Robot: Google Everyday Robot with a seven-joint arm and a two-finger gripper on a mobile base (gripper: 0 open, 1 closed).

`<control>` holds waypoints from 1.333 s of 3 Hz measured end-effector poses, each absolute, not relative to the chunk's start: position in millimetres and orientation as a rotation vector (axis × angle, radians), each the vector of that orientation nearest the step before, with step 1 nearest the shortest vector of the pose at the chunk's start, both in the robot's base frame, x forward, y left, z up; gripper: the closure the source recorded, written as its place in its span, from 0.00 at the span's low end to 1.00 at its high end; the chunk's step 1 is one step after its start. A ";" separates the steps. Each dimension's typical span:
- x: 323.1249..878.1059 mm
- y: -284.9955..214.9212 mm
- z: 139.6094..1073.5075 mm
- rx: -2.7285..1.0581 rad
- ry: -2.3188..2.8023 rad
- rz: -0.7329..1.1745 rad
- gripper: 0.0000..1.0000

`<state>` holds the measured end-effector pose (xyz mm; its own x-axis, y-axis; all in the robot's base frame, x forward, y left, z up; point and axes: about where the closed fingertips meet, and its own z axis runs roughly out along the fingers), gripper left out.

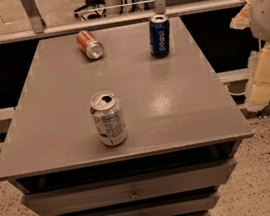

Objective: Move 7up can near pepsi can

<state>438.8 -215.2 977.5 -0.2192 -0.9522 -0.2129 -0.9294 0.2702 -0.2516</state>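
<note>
The 7up can [108, 118], silver-white and green with an opened silver top, stands upright near the front of the grey table top [175, 109], left of centre. The pepsi can [159, 35], dark blue with white lettering, stands upright at the back right of the table. The two cans are far apart. My arm's white housing [267, 7] and my gripper [264, 78], pale beige, hang at the right edge of the view. They are beside the table, off its surface and well away from both cans. The gripper holds nothing that I can see.
A red-orange can [89, 44] lies on its side at the back left of the table. The table has drawers [132, 189] below its front edge. A metal rail [112, 20] runs behind the table. The floor is speckled.
</note>
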 end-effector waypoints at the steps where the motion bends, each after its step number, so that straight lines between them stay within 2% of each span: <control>1: 439.4 -213.9 977.8 -1.716 2.219 -0.097 0.00; 2: 445.9 -192.9 971.0 -1.712 2.171 -0.025 0.00; 3: 474.7 -141.9 927.8 -1.726 2.032 0.186 0.00; 4: 493.4 -117.1 901.7 -1.711 1.948 0.305 0.00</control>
